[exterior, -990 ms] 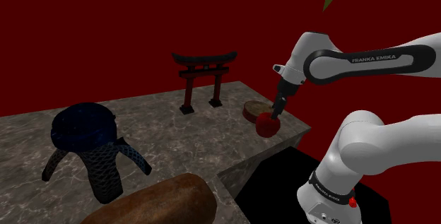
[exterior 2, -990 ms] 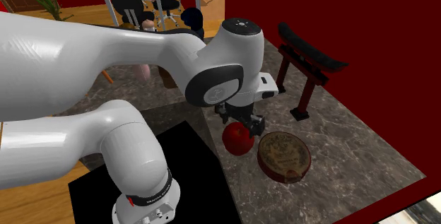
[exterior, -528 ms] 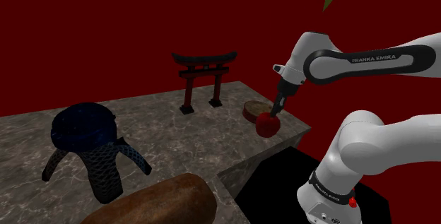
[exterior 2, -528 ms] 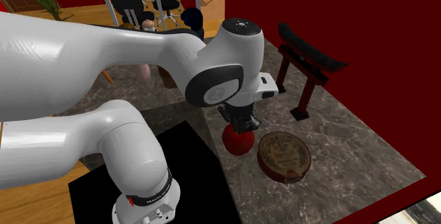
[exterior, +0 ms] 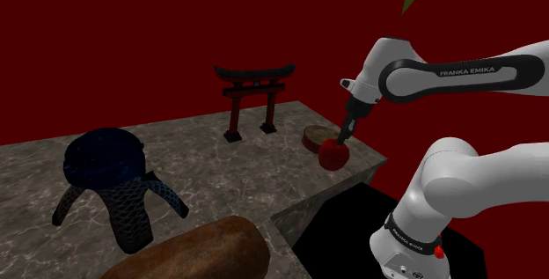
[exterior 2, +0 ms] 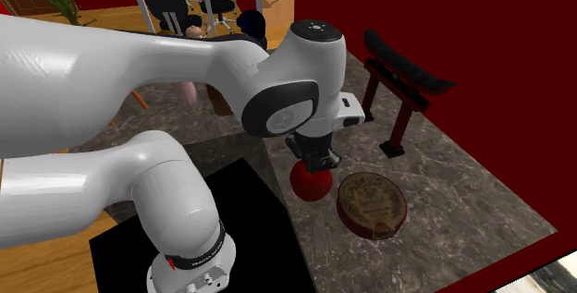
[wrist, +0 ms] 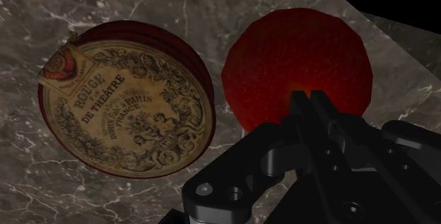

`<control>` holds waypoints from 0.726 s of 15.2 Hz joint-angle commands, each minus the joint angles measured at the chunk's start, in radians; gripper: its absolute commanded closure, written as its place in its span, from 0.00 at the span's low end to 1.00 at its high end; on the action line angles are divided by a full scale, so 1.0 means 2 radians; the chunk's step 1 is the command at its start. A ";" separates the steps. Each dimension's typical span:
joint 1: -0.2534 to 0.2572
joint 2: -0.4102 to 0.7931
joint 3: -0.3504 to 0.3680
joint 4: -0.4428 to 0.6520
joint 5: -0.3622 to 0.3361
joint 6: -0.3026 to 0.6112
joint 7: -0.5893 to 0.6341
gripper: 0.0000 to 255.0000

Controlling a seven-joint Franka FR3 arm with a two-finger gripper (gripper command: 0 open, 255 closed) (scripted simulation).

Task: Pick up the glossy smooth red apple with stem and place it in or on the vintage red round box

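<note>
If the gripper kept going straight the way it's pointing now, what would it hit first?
The red apple. The gripper points down at its top, with hardly any gap, though I cannot tell whether it already touches. The round box lies beside the apple, off that line.

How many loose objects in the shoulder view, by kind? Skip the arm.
apple: 1
round box: 1
torii gate model: 1
dark blue legged object: 1
brown rounded object: 1
Total: 5
</note>
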 commanded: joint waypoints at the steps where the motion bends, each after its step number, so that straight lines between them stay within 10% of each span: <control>1: 0.002 -0.005 0.004 0.011 0.004 -0.016 0.001 1.00; 11: 0.011 -0.020 0.022 0.071 0.021 -0.089 0.005 1.00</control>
